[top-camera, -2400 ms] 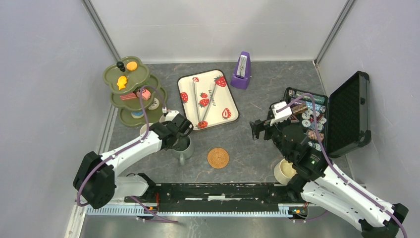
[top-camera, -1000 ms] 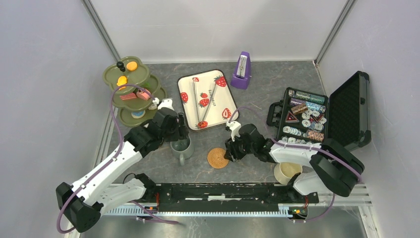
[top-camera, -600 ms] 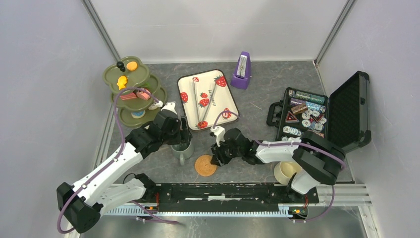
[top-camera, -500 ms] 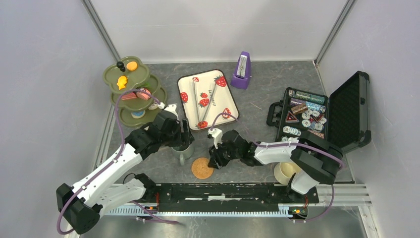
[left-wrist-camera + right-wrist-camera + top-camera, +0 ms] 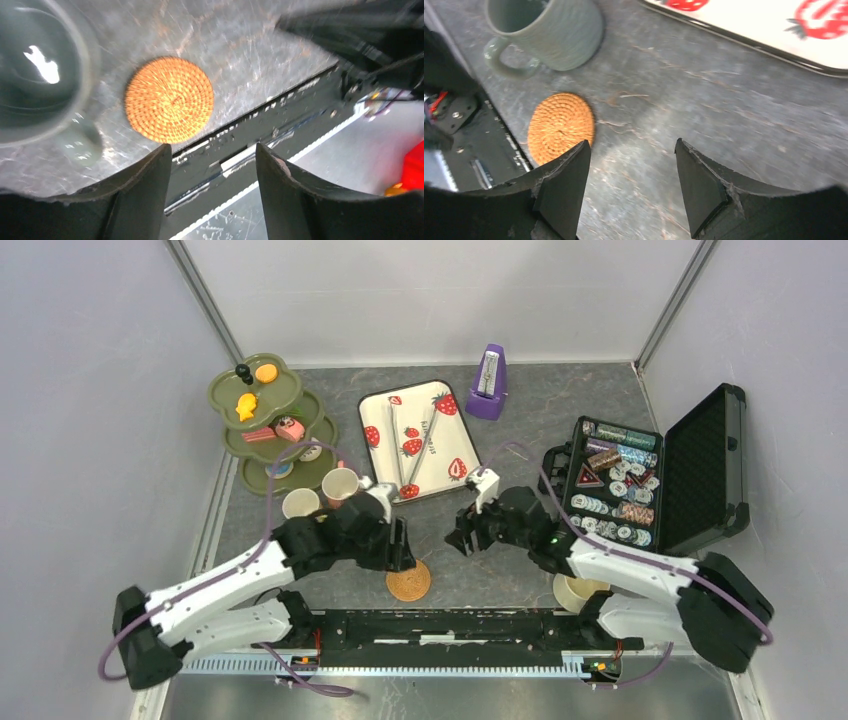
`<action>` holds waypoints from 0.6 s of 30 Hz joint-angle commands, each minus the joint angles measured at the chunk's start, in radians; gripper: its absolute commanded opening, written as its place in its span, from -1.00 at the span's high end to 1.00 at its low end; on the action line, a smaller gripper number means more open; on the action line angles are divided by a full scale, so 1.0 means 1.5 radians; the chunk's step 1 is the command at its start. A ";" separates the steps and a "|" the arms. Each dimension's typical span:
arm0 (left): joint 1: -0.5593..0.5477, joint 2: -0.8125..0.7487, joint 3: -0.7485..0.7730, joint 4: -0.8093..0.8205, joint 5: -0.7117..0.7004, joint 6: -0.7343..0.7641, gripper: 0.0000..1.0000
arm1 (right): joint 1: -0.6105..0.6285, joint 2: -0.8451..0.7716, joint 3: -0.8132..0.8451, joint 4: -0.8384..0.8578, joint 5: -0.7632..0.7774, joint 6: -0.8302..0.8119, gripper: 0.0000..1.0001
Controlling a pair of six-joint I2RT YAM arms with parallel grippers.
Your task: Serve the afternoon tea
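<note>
Grey-green and upright, the mug (image 5: 549,30) stands on the counter (image 5: 734,115) with its handle toward the near edge, just beside the woven coaster (image 5: 169,106) but not on it. The left pincer (image 5: 212,150) has its jaws apart with nothing between them. From it the mug lies off to one side and the coaster ahead, and this arm looks the nearer for lifting mug onto coaster. The right pincer (image 5: 632,142), likewise spread and empty, hangs further right. The overhead view hides the mug under the left arm; both wrist views show it.
</note>
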 commanded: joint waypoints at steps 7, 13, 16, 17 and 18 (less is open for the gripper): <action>-0.164 0.247 0.035 0.016 -0.167 -0.085 0.15 | -0.020 -0.225 -0.028 -0.191 0.186 -0.078 -0.49; -0.164 0.329 0.032 0.074 -0.192 -0.071 0.30 | -0.021 -0.326 -0.036 -0.240 0.237 -0.079 -0.56; -0.163 0.387 0.054 0.099 -0.200 -0.048 0.35 | -0.021 -0.354 -0.037 -0.254 0.255 -0.076 -0.58; -0.163 0.412 0.068 0.101 -0.206 -0.040 0.39 | -0.022 -0.361 -0.037 -0.257 0.263 -0.074 -0.59; -0.163 0.440 0.084 0.097 -0.214 -0.036 0.44 | -0.021 -0.365 -0.036 -0.261 0.269 -0.075 -0.59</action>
